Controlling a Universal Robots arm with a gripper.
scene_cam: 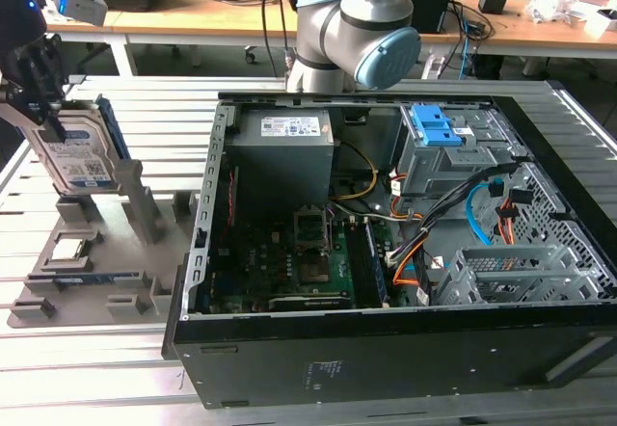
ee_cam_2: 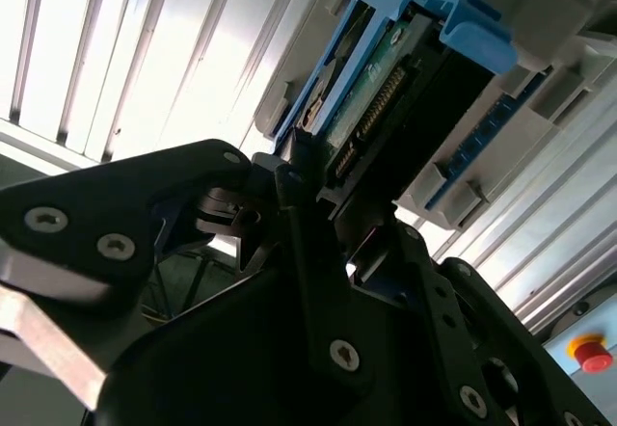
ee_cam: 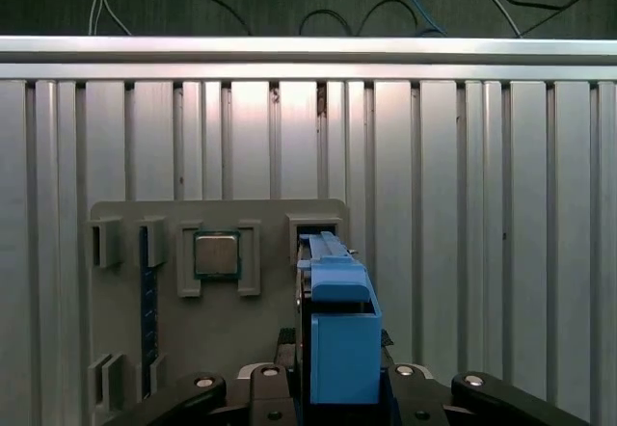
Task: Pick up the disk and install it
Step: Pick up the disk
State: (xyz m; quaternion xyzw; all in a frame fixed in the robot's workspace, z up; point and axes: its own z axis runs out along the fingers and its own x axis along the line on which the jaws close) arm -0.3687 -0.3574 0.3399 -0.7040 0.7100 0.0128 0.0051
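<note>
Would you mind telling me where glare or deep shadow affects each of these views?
Second wrist view: the table slats blow out to white, leaving the gripper, shut on the disk, a dark silhouette. First wrist view: a glare band runs along the rail. Exterior view: light is even, though the case is dim inside.

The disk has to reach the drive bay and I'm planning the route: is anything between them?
The gripper clamps the disk at the grey holder. Between it and the drive bay stand the case's side wall and the power supply; above them nothing visible blocks the way.
</note>
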